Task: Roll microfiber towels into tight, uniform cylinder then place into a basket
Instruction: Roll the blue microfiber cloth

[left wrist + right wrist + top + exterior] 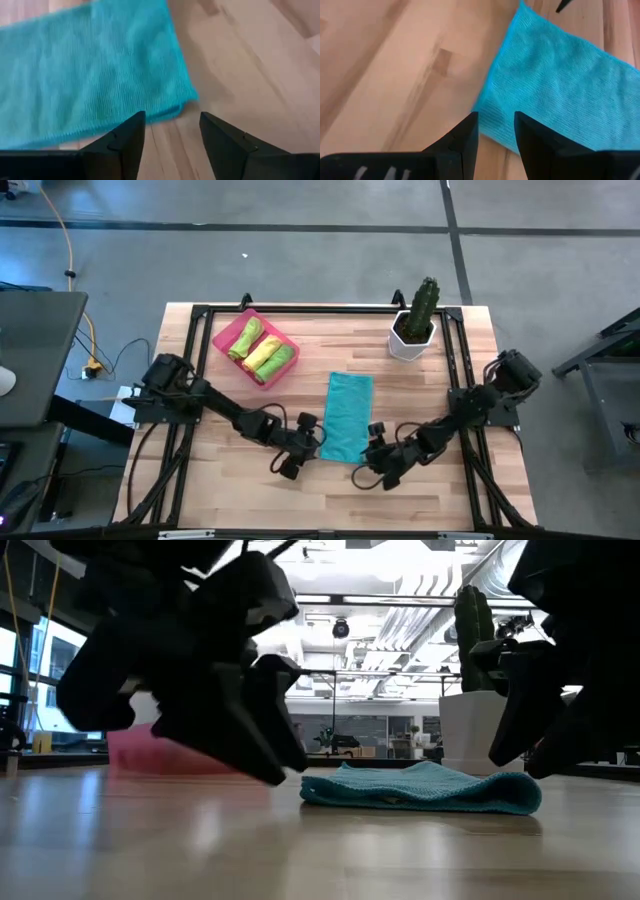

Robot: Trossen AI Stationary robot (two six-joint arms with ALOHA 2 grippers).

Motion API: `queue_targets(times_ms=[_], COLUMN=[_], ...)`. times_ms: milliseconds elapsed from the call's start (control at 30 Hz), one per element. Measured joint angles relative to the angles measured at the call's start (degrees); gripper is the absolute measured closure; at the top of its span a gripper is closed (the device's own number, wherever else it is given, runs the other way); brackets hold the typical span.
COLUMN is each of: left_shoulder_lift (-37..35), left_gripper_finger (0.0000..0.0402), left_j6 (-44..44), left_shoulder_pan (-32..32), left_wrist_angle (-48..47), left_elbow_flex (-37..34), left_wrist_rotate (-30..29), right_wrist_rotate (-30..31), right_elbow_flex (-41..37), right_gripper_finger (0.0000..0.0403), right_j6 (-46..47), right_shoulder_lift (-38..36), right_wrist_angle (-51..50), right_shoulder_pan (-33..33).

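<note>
Three rolled towels, two lime green and one yellow (pixel 260 352), lie in the pink plastic basket (pixel 224 337), far left. The flat teal microfiber towel (pixel 347 416) remains unrolled at centre. Left gripper (pixel 303 445) and right gripper (pixel 374 450) flank its near corners, fingers parted, grasping nothing.

No words, labels, brand names, numbers or signs can be read anywhere in these four camera views.

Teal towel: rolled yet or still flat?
Flat, not rolled. The teal towel lies as a long folded strip on the table; the low view shows only a low hump, no cylinder.
</note>
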Motion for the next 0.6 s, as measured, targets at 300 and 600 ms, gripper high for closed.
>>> queue_targets(times_ms=[300,600], left_shoulder_lift=[0.8,0.8], left_gripper_finger=[0.0210,0.0210], left_j6=[18.7,30.6], left_shoulder_pan=[0.0,0.0], left_wrist_angle=[-0.5,-0.5], left_elbow_flex=[1.2,1.2], left_wrist_rotate=[-0.4,-4.7], right_wrist_rotate=[0.1,-2.7], right_elbow_flex=[6.0,6.1], right_gripper_finger=[0.0284,0.0261], right_j6=[0.0,3.5], right_shoulder_lift=[0.0,0.0], right_wrist_angle=[-15.9,-16.4], right_shoulder_pan=[-0.1,-1.5])
